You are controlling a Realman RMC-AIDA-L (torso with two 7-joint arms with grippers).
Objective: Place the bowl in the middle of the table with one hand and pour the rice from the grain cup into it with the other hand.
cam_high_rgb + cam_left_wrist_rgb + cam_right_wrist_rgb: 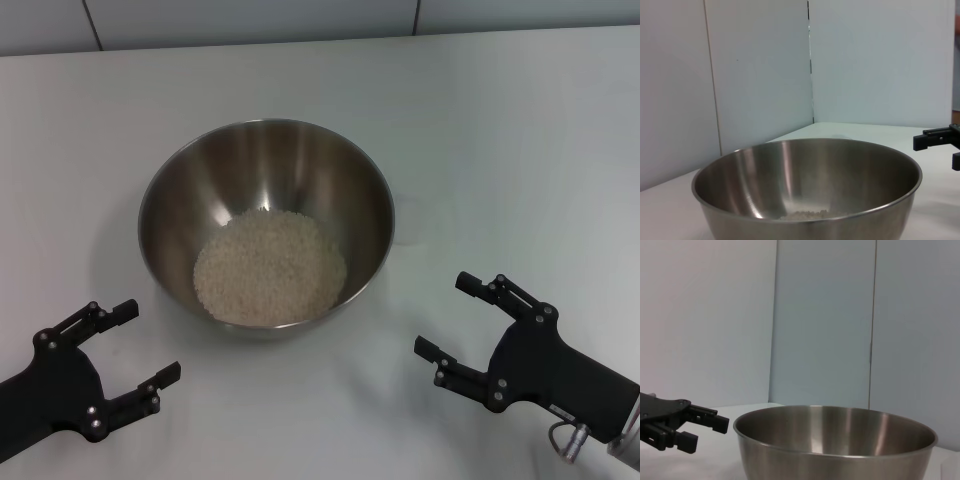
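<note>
The steel bowl (262, 160) stands at the middle of the white table (500, 130), with a flat heap of pale rice (270, 266) in its bottom. My left gripper (150, 341) hovers open and empty at the near left, a short way from the bowl's rim. At the near right my right gripper (444, 315) is likewise open and empty, apart from the bowl. The left wrist view shows the bowl (790, 170) close up with a little rice (805, 215). In the right wrist view the bowl (835, 460) fills the foreground. The grain cup is just right of the bowl.
Grey wall panels (250, 20) rise behind the table's far edge. One of the right gripper's fingers (935, 139) shows past the bowl in the left wrist view. The left gripper (707, 432) shows beside the bowl in the right wrist view.
</note>
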